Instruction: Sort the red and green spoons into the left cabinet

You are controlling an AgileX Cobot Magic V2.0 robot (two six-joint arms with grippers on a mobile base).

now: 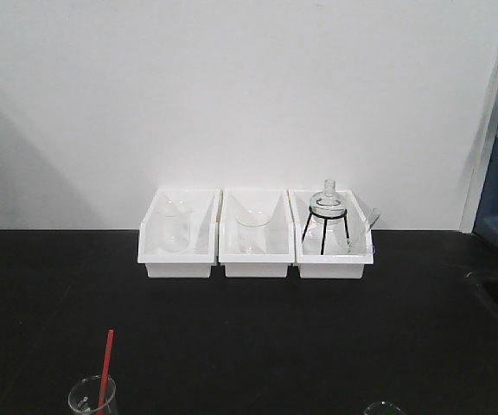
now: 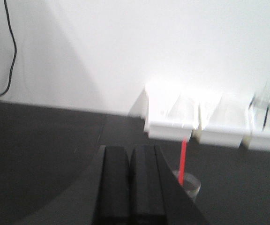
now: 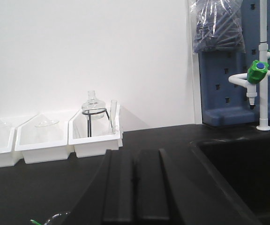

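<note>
I'm seeing the red spoon (image 2: 183, 154) sitting just ahead and to the right of my left claw (image 2: 129, 152), so the left arm is looking like the nearer one. It's standing almost upright in a small glass (image 2: 190, 182), thin handle pointing up, bowl hidden. Both claws are pinched together on nothing, right claw (image 3: 135, 154) included. I'm only catching a sliver of what's probably the green spoon (image 3: 35, 221) low-left in that view. The cabinet is likely the leftmost white bin.

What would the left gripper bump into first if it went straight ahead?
Likely the glass holding the red spoon, slightly right of the left gripper; otherwise the white bin. Depth is unclear.
</note>
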